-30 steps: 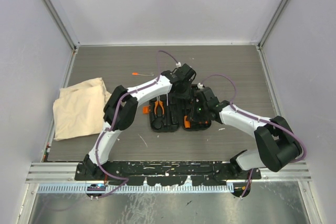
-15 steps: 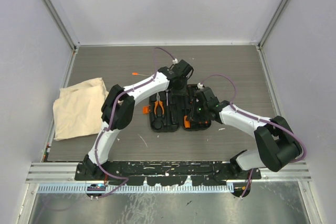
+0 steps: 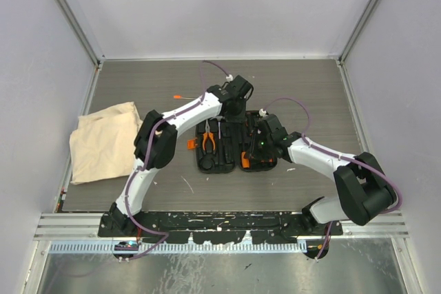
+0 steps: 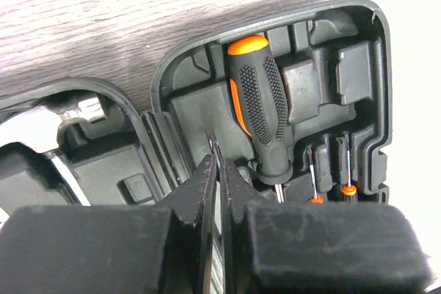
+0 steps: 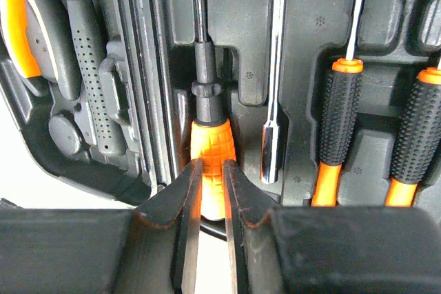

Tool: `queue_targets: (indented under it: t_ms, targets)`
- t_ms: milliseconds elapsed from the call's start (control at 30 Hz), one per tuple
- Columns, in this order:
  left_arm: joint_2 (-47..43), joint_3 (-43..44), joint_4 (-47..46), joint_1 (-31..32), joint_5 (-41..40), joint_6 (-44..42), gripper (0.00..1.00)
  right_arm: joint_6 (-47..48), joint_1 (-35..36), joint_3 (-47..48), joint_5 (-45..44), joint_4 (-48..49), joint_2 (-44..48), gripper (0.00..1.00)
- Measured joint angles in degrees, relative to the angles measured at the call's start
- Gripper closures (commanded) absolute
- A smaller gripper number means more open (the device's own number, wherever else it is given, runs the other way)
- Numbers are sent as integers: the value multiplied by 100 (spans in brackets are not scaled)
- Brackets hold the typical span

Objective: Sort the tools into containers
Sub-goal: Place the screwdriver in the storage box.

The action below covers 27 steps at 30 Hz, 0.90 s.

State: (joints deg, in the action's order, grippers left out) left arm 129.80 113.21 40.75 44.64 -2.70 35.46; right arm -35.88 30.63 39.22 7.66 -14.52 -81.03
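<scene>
The black tool case (image 3: 222,163) lies open at mid-table. Orange-and-black pliers (image 3: 209,139) sit in its left half. My left gripper (image 3: 234,110) hovers over the case's far edge, shut with only a sliver between its fingers and nothing held (image 4: 219,161). Just beyond it a black-and-orange screwdriver (image 4: 258,101) rests in its slot. My right gripper (image 5: 210,166) is over the right half, shut on the orange handle of a driver (image 5: 209,144) lying in its slot. A thin orange-tipped driver (image 3: 185,96) lies on the table behind the case.
A beige cloth bag (image 3: 103,142) lies at the left. A thin pale stick (image 3: 187,184) is on the table in front of the case. More screwdrivers (image 5: 341,108) and a steel rod (image 5: 274,101) fill slots beside my right gripper.
My left gripper has drawn back from over the case middle toward its far edge, and its jaws have come together. The right arm has not moved.
</scene>
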Motion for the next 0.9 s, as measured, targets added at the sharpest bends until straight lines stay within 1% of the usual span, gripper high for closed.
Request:
queue_targets:
  t_ms: [67,267,533,700,900]
  targets:
    - [70,13,-11,0,42,15,89,2,0,0,0,0,0,78]
    - [262,13,-20,0,122,138,88,0,0,-2,0,0,0,78]
    - [264,13,-11,2,131,197,100,0,0,-2,0,2,0,78]
    - [334,127,109,2,138,262,100,0,0,-2,0,2,0,78]
    - [549,525,490,2,92,264,100,0,0,-2,0,2,-2,78]
